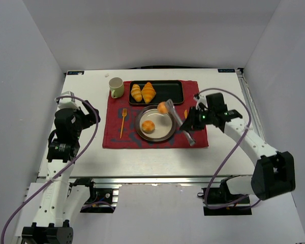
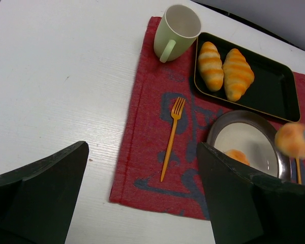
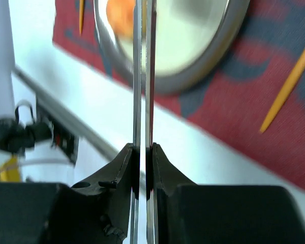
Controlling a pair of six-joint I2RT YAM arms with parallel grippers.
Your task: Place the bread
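Left gripper spread wide, nothing between its tips.
Ahead of the gap between the fingers lies an orange fork on the red mat. Behind the right finger a metal plate carries one bun, half hidden by that finger. A second bun shows blurred over the plate's rim. Farther ahead stand a green mug and a black tray holding two croissants.

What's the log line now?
right gripper shut on tongs | tongs grip one bun above plate edge | second bun on plate | left gripper open
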